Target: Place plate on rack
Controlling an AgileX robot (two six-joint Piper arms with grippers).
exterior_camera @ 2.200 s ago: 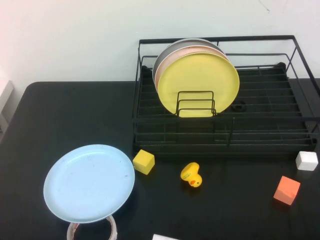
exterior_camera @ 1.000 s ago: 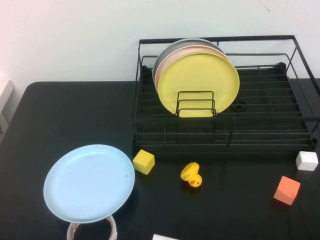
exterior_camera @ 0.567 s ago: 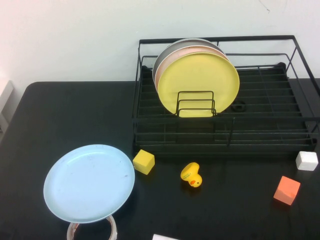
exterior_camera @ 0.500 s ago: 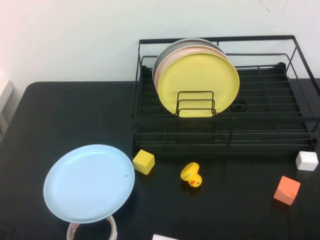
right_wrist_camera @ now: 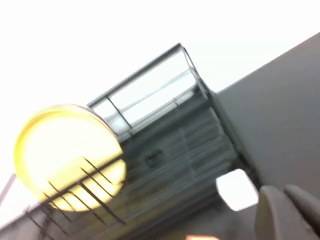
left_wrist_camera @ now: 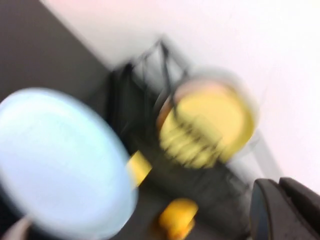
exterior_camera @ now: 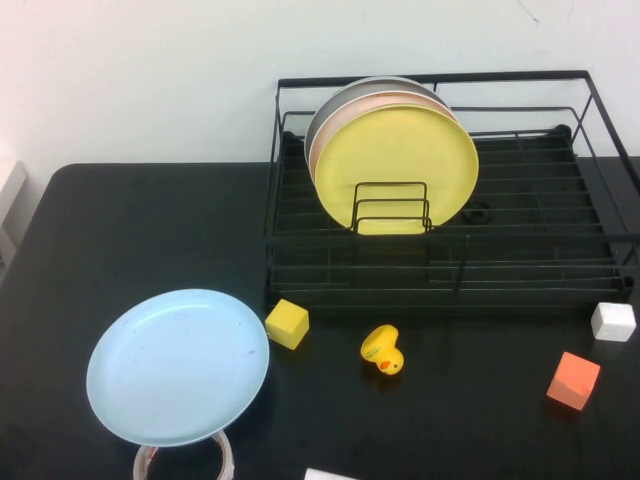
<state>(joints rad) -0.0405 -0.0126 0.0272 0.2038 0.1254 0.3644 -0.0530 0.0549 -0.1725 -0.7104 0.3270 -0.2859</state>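
Note:
The light blue plate (exterior_camera: 178, 366) lies flat on the black table at the front left, its near edge resting over a clear tape roll (exterior_camera: 184, 462). It also shows in the left wrist view (left_wrist_camera: 57, 162). The black wire rack (exterior_camera: 520, 265) stands at the back right, holding a yellow plate (exterior_camera: 396, 165) upright with a pink and a grey plate behind it. Neither arm shows in the high view. My left gripper (left_wrist_camera: 280, 187) is shut and empty, above and short of the plate. My right gripper (right_wrist_camera: 284, 192) is shut and empty, high above the table and short of the white block (right_wrist_camera: 237, 189).
A yellow cube (exterior_camera: 287, 323) and a rubber duck (exterior_camera: 382, 350) lie in front of the rack. A white block (exterior_camera: 613, 321) and an orange block (exterior_camera: 574, 380) lie at the front right. The right part of the rack floor (exterior_camera: 540, 200) holds no plates.

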